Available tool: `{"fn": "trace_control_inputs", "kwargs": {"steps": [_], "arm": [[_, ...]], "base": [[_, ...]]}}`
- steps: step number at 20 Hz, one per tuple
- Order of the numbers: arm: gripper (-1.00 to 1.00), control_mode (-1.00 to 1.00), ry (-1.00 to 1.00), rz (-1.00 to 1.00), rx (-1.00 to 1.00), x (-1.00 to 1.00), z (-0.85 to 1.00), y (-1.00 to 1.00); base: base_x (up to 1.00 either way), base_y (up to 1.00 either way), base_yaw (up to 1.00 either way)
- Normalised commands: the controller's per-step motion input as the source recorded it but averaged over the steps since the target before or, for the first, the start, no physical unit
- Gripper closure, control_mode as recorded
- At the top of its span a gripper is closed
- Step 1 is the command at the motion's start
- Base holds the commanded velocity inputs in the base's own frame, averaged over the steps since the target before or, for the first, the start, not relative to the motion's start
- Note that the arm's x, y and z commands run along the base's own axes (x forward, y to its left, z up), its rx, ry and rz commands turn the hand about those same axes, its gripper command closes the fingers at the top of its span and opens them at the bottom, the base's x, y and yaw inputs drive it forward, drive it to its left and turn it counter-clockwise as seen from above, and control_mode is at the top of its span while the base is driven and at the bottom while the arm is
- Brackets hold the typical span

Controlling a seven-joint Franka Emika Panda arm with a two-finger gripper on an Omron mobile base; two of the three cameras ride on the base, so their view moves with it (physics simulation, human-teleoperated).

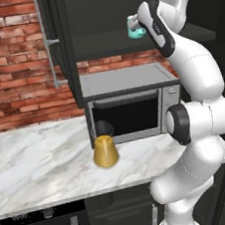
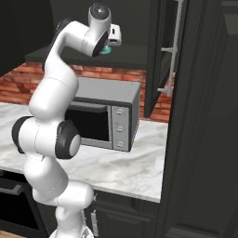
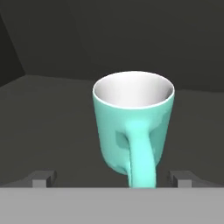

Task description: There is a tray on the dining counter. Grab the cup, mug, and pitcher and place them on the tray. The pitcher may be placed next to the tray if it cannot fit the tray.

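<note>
Teal mug (image 3: pixel 133 127) stands upright on dark cabinet shelf (image 3: pixel 52 127), above microwave (image 1: pixel 128 102); bare shelf all around it, back wall behind. White inside, loop handle faces the camera. Gripper (image 3: pixel 111 178) spread wide, fingertips (image 3: pixel 43 178) either side of the handle, holding nothing; touching or not, cannot tell. Amber pitcher (image 1: pixel 105 149) sits on marble counter (image 1: pixel 40 159) just before the microwave, well back from the front edge. Cabinet door (image 2: pixel 160 56) hangs open on the right.
</note>
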Motion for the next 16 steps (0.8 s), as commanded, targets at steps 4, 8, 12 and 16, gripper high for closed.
{"fn": "trace_control_inputs", "kwargs": {"steps": [4,8,12,16], "arm": [[-1.00,-1.00,0.00,0.04,0.00,0.28,0.00,-0.06],[-1.00,-1.00,0.00,0.04,0.00,0.20,0.00,-0.04],[-1.00,-1.00,0.00,0.04,0.00,0.19,0.00,-0.02],[-1.00,-1.00,0.00,0.04,0.00,0.14,0.00,0.00]], "base": [[0.00,0.00,0.00],[0.00,0.00,0.00],[0.00,0.00,0.00],[0.00,0.00,0.00]]}}
